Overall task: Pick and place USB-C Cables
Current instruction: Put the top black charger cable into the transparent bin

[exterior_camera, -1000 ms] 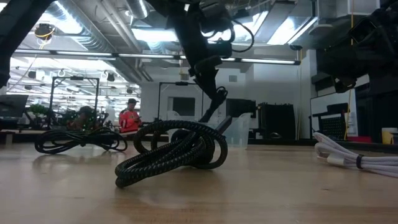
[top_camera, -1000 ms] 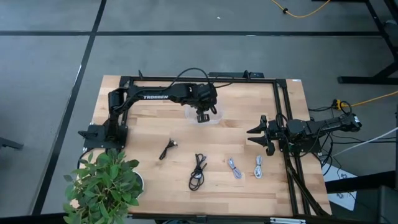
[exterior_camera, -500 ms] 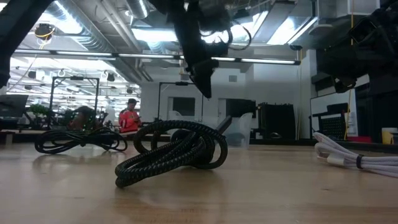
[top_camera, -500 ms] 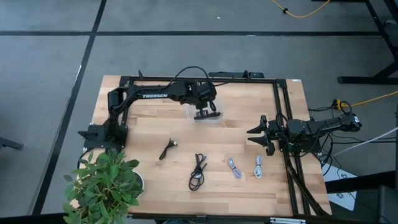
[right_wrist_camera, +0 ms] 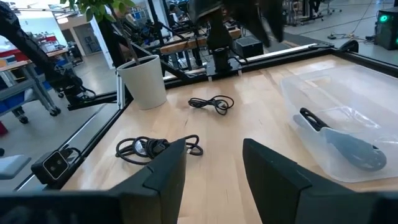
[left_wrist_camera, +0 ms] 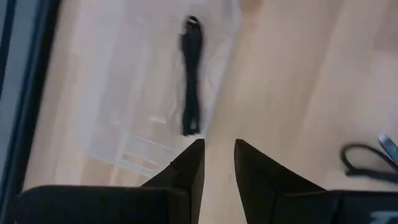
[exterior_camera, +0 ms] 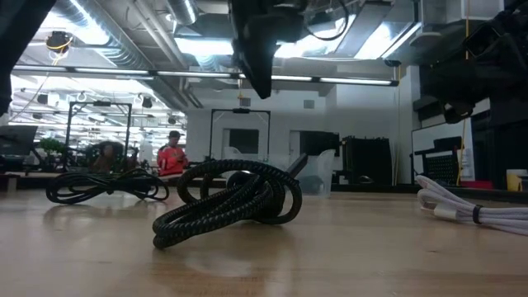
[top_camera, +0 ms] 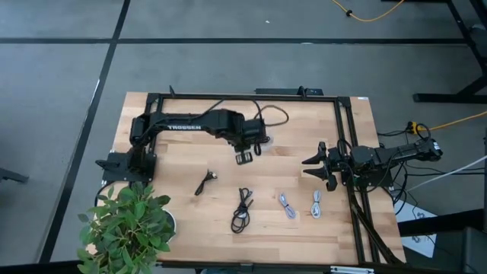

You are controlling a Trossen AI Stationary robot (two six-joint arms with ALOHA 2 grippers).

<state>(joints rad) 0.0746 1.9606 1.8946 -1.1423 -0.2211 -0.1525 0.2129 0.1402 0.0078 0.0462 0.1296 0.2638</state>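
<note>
Four USB-C cables lie on the wooden table: a black one (top_camera: 204,183), a black braided one (top_camera: 242,209) (exterior_camera: 231,202), a grey one (top_camera: 287,204) and a white one (top_camera: 316,204). A fifth, black and bundled straight (left_wrist_camera: 191,74) (right_wrist_camera: 311,118), lies on the floor of a clear plastic container (left_wrist_camera: 124,93) (right_wrist_camera: 336,124). My left gripper (top_camera: 245,157) (left_wrist_camera: 217,149) hangs high over the table beside the container's near side, open by a narrow gap and holding nothing. My right gripper (top_camera: 307,167) (right_wrist_camera: 214,162) waits at the table's right side, partly open.
A potted plant (top_camera: 125,224) (right_wrist_camera: 142,81) stands at the near left corner. A black metal frame (top_camera: 346,152) runs along the far and right sides of the table. Bare wood lies between the container and the row of cables.
My left gripper has risen from just above the clear container and moved toward the table's near edge, away from the container. The black cable stays lying in the container. My right arm has kept still.
</note>
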